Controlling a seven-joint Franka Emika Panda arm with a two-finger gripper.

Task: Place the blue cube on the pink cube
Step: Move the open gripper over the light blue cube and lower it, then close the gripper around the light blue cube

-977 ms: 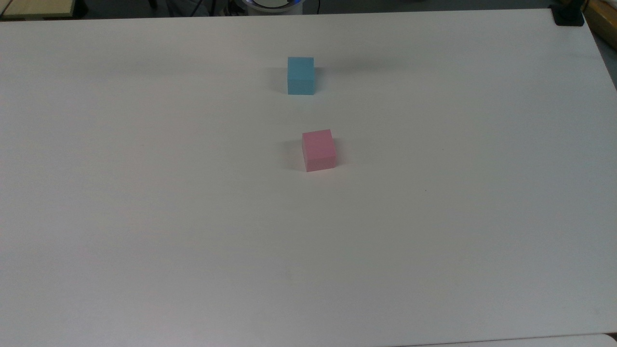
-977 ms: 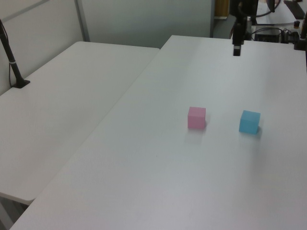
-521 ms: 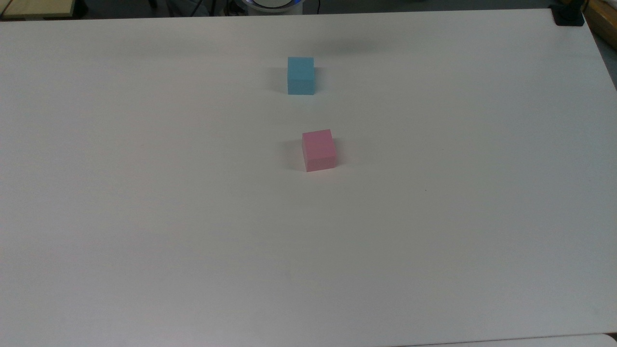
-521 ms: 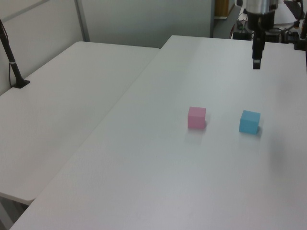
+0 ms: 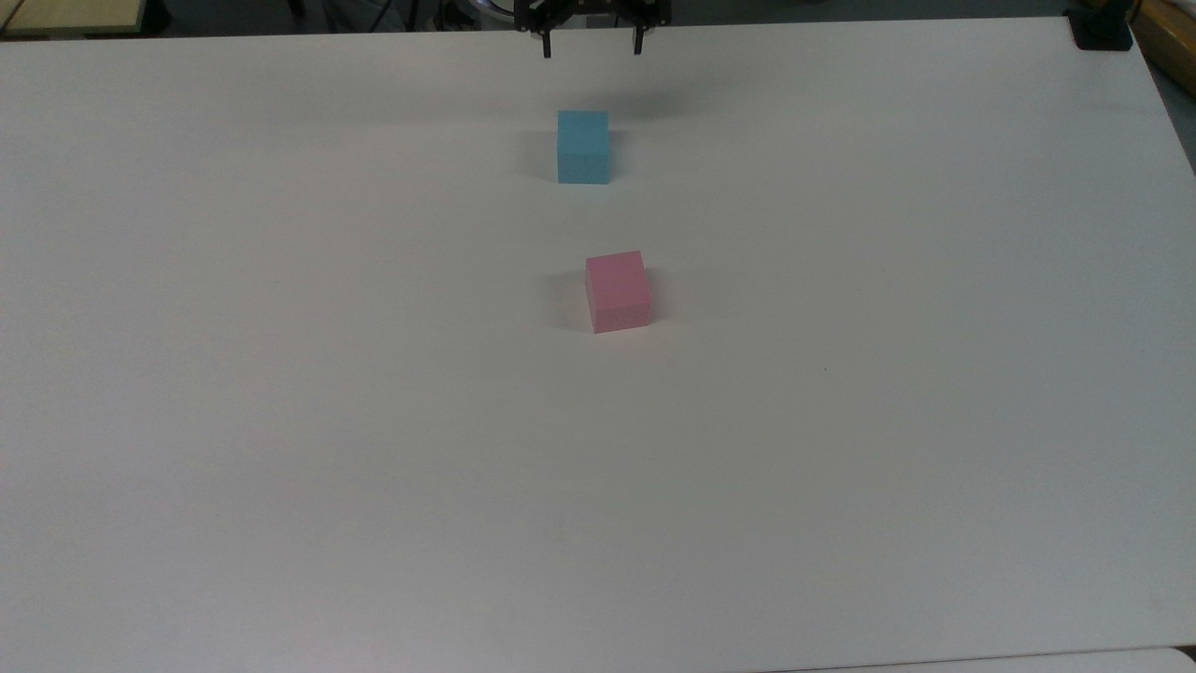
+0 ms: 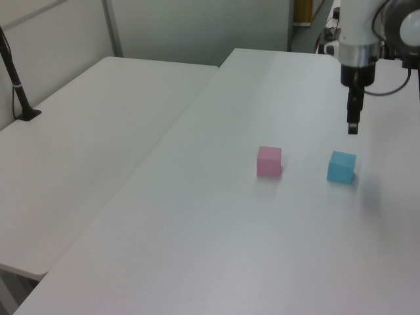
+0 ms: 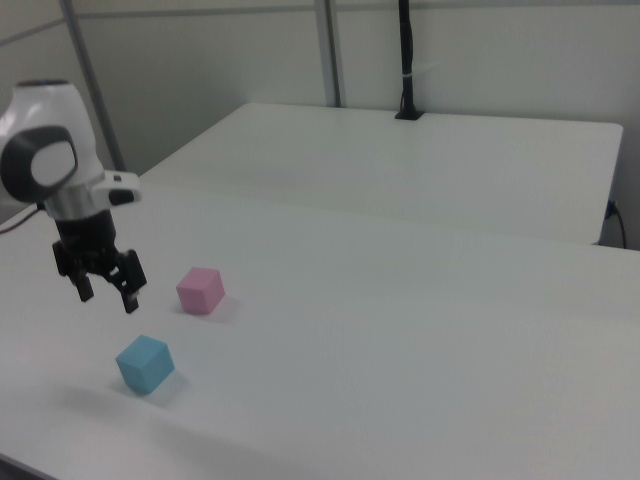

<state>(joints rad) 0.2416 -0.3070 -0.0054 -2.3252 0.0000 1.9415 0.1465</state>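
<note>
Worktop: a wide white matte table (image 5: 841, 421), flat and unmarked apart from soft shadows. A second white table (image 6: 98, 131) adjoins it along one long edge; the seam between them is visible in the left view and the right view. A black post (image 6: 14, 82) stands on a small base on that second table, near its far edge. Grey partition panels (image 7: 250, 70) with metal uprights close off the room behind the tables. A black fixture (image 5: 1103, 33) sits at the table corner on the top view's upper right.

Blue cube (image 5: 583, 147): rests flat on the table, in the upper centre of the top view. Nothing touches it.

Pink cube (image 5: 618, 291): rests flat on the table, lower in the top view and slightly to the top view's right of the blue cube. The two cubes are near each other but apart, with bare table between them. In the left view the pink cube (image 6: 269, 161) lies to the left view's left of the blue cube (image 6: 341, 167).

Gripper (image 5: 590, 45): black, mounted on a white arm (image 6: 357, 29), fingers pointing down. The fingers (image 7: 131, 296) are spread wide with nothing between them. In the right view the gripper (image 7: 108, 296) hangs in the air above the table, close to the blue cube (image 7: 145, 363) and clear of it. Its shadow falls on the table just beside the blue cube.
</note>
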